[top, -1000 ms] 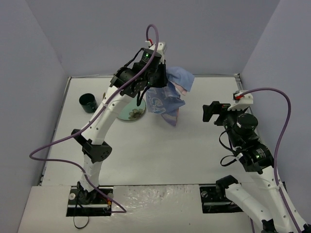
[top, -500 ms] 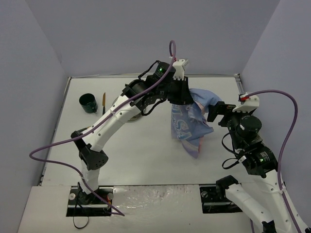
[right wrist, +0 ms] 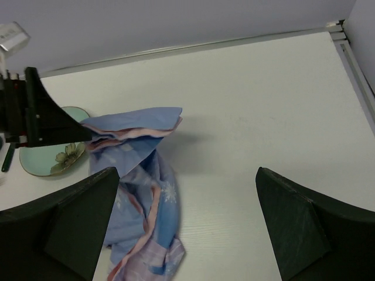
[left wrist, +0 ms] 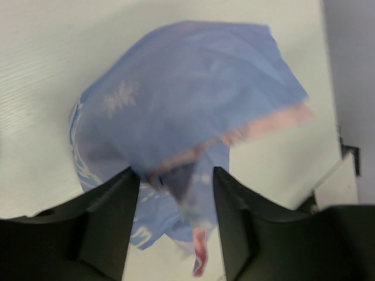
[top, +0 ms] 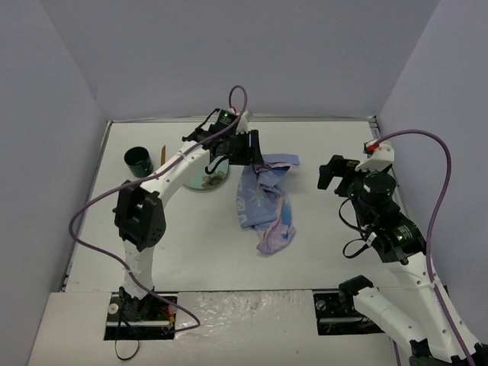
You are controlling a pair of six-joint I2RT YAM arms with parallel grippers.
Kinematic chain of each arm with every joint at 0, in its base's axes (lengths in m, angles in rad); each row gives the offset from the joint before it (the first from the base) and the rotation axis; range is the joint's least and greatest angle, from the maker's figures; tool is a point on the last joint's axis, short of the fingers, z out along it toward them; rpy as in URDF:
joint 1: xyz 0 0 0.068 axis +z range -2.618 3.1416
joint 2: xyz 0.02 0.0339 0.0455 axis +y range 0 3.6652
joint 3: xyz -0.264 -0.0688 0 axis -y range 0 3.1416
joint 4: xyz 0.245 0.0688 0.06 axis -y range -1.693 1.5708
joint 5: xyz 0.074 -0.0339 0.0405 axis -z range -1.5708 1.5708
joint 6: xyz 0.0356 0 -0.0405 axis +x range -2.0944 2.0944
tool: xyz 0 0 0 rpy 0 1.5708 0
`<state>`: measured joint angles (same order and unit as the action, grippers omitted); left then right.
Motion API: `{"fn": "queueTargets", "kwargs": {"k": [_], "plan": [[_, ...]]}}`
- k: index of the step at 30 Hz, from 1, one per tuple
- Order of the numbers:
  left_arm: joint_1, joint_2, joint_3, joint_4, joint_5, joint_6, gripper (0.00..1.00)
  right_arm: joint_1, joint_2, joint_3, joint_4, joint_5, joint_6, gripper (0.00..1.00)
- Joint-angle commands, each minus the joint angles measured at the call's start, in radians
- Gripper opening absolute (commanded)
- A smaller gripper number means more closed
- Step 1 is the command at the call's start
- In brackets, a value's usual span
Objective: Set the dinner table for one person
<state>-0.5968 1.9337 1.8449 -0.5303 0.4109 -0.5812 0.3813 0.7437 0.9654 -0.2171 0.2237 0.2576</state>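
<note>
Cloth [top: 263, 202] lies crumpled mid-scene on the table [top: 335, 252].
The left wrist view shows the left gripper [left wrist: 174, 174], jaws parted around a loose fold. The top view adds cup [top: 138, 161] and plate [top: 202, 181] far left, and the right gripper [top: 329, 174] spread, empty.

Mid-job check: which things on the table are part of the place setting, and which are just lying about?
For the job: dinner table; blue placemat, crumpled mid-table; green plate; dark cup; thin utensil beside the cup.
Lying about: nothing loose; only the glossy board under the arm bases, part of the rig.
</note>
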Motion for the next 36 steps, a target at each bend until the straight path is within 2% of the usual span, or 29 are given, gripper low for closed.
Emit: {"fn": "queueTargets", "kwargs": {"k": [1,4,6,10,12,16,21,23,29,36], "plan": [[0.051,0.147,0.096,0.043,-0.031,0.073,0.66,0.007,0.074,-0.023,0.007,-0.042,0.086,1.00],[0.053,0.219,0.209,0.007,-0.027,0.073,0.89,0.006,0.138,-0.035,-0.027,-0.100,0.138,1.00],[0.052,0.216,0.268,-0.001,-0.031,0.072,0.97,0.007,0.173,-0.047,-0.049,-0.150,0.156,1.00],[0.050,0.135,0.268,-0.014,-0.066,0.076,0.97,0.014,0.280,-0.091,-0.063,-0.296,0.203,0.99],[0.047,0.086,0.237,-0.026,-0.093,0.090,0.97,0.044,0.301,-0.112,-0.060,-0.299,0.224,0.97],[0.028,-0.131,0.057,-0.044,-0.243,0.162,0.97,0.204,0.334,-0.134,-0.062,-0.160,0.274,0.91],[0.034,-0.347,-0.201,-0.094,-0.479,0.186,0.97,0.400,0.450,-0.129,-0.065,-0.042,0.386,0.91],[0.037,-0.409,-0.277,-0.101,-0.521,0.191,0.97,0.457,0.492,-0.116,-0.072,-0.004,0.431,0.90],[0.049,-0.609,-0.524,-0.132,-0.573,0.166,0.97,0.602,0.656,-0.051,-0.127,0.091,0.575,0.84],[0.059,-0.687,-0.630,-0.156,-0.586,0.130,0.97,0.644,0.766,0.021,-0.154,0.128,0.614,0.76]]}}
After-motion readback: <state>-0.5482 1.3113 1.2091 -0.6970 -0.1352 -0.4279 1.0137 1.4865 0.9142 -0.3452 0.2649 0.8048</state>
